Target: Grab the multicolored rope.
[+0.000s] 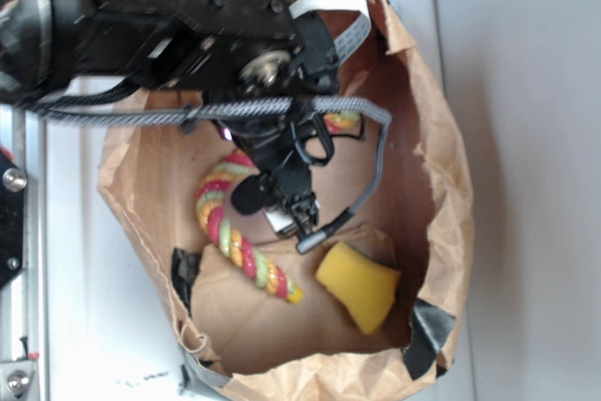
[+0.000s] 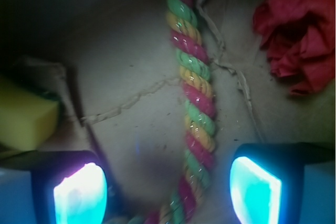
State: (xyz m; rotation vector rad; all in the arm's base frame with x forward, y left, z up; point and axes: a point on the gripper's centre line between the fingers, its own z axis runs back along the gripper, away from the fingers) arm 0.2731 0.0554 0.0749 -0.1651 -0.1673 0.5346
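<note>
- From my remote seat I see the gripper with its jaws spread wide, nothing between the pads but air and rope below.
- The two pads glow at the bottom corners of the wrist view, one bluish-violet, the other cyan.
- The multicolored rope runs straight up the gap between the jaws, nearer the cyan pad than the other; I cannot tell whether either pad touches it.
- Its twisted strands are red-pink, yellow-orange and light green, and its far end stops ahead of the gripper near the top of the wrist view.
- In the exterior view the rope curves beneath the black arm, one end hidden under the gripper, the other lying free beyond it.
- A yellow sponge block sits off to the side of the violet-lit pad, apart from the rope; the exterior view shows the same block just past the fingertips.
- A red crumpled cloth lies ahead and to the side of the cyan pad, well clear of the rope.
- Everything rests on the creased floor of a brown paper bag, whose torn rim surrounds the gripper.
- A grey braided cable loops from the arm down beside the gripper.
- The bag stands on a white surface.
</note>
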